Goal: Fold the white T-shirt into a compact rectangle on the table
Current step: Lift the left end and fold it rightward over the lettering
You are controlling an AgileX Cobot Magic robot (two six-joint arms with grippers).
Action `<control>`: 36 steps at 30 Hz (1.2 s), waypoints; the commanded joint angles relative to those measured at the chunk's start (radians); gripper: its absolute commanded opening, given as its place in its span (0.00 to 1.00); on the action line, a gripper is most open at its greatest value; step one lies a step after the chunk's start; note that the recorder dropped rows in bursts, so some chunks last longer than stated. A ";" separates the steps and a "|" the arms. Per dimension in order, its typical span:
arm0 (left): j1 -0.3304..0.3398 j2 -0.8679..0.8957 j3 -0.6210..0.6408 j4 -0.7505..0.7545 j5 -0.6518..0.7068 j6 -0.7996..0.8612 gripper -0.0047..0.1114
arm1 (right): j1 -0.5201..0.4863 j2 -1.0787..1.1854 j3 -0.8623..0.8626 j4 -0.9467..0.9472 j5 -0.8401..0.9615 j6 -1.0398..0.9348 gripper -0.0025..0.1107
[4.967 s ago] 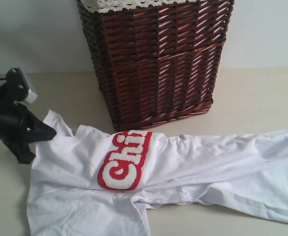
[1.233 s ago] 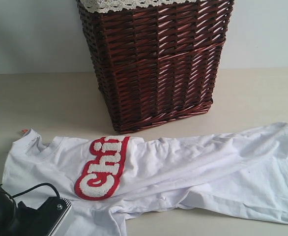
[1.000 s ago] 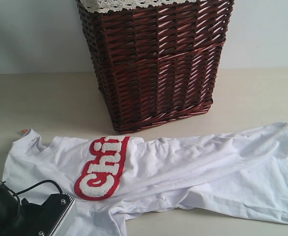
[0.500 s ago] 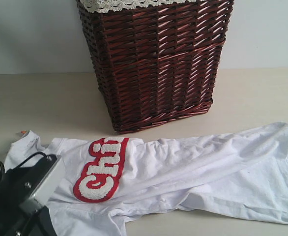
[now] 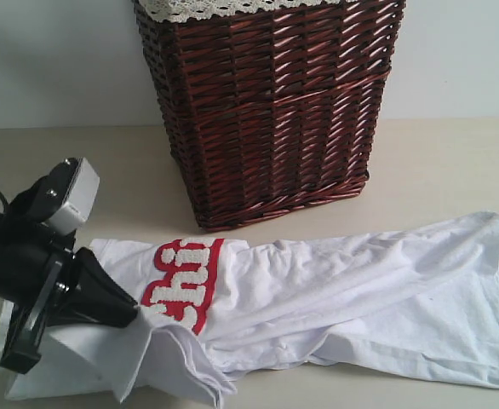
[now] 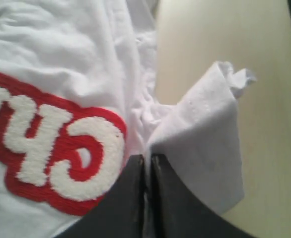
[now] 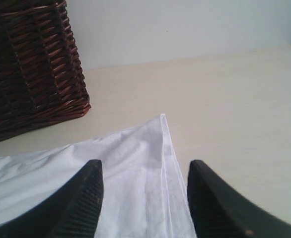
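Since half a second ago the left arm [image 5: 37, 264] has swung up from the bottom corner of the exterior view. It has dragged the near end of the white T-shirt [image 5: 335, 281] with it, so a lifted fold now partly covers the red-banded lettering [image 5: 186, 285]. The left jaws are pinched on a bunch of cloth just beside the lettering, presumably to carry this end over the body as a first fold. The rest of the shirt lies stretched across the counter [image 5: 79, 162] in front of the wicker basket [image 5: 266, 111]. Seen from the left wrist, the left jaws meet tightly with white fabric clamped at their tips, and a doubled flap [image 6: 205, 124] droops beside them over bare counter. Seen from the right wrist, the right jaws stand moderately apart and hold nothing. They are poised above the shirt's far corner [image 7: 145, 158], probably ready to grasp or steady it.
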 commanded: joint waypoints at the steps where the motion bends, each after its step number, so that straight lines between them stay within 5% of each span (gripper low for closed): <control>1: 0.003 0.062 -0.044 -0.067 -0.117 -0.030 0.04 | -0.005 -0.006 0.001 -0.001 -0.005 0.000 0.47; 15: 0.003 0.223 -0.142 -0.281 -0.206 -0.103 0.04 | -0.005 -0.006 0.001 -0.005 -0.005 0.000 0.47; 25: 0.003 0.232 -0.138 -0.285 -0.453 -0.127 0.05 | -0.005 -0.006 0.001 -0.002 -0.005 0.000 0.47; 28: 0.003 0.246 -0.138 -0.285 -0.495 -0.127 0.14 | -0.005 -0.006 0.001 -0.002 -0.005 0.000 0.47; 36: 0.003 0.273 -0.138 -0.378 -0.507 -0.122 0.57 | -0.005 -0.006 0.001 -0.002 -0.005 0.000 0.47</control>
